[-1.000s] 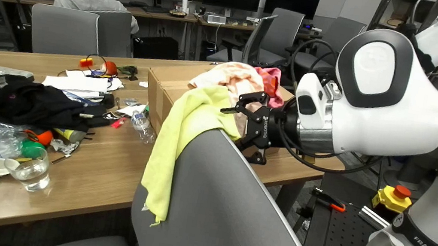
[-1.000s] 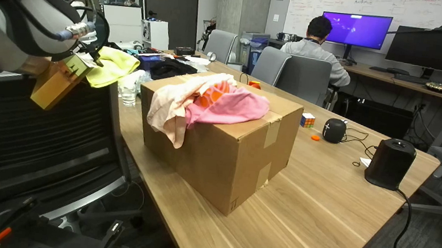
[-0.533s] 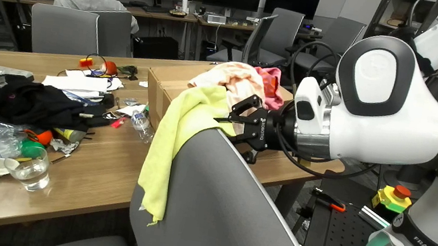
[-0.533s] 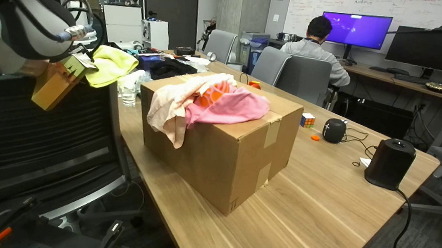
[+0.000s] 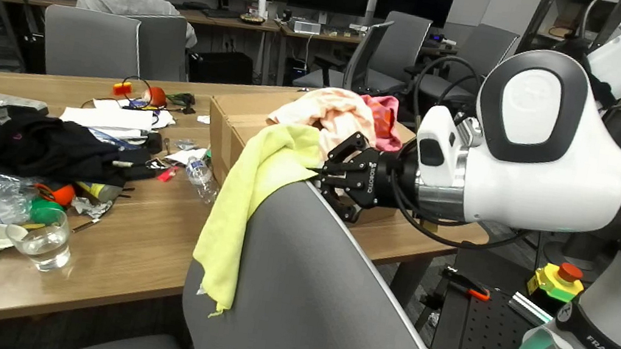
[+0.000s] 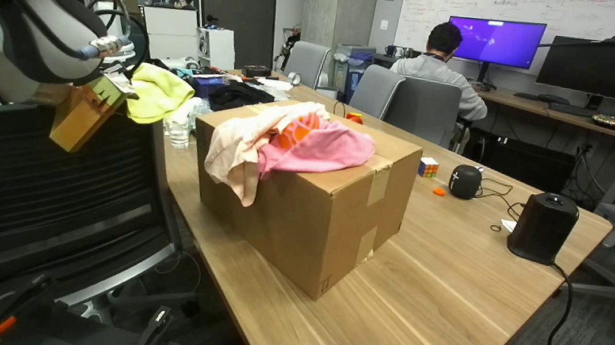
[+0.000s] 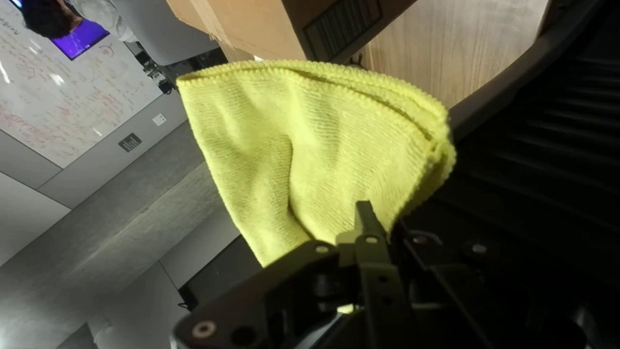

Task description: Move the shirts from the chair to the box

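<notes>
Up at the top of the chair, it's all about the pinch: the gripper has its fingertips together on the yellow cloth, nothing but fabric between them. The grip is at the cloth's edge, right by the chair's top corner.

And look at the arm! The forearm slants down from the upper corner of an exterior view, bends at a dark joint, and the last white section reaches out almost level, gripper pointing sideways at the cloth. Whether the fingers touch the chair itself, these angles don't reveal.

The cloth drapes over that corner, one long end hanging down the chair, its frayed tip lowest. Over to the wrist view: yellow fans out wide past the fingertips, layers doubled along the far hem, with the box beyond and the chair's dark back alongside. Near each other, cloth and box, but apart.

The box stands on the table, and two garments lie on top of it: a peach shirt spilling down one side, a pink shirt bunched right up against it.
</notes>
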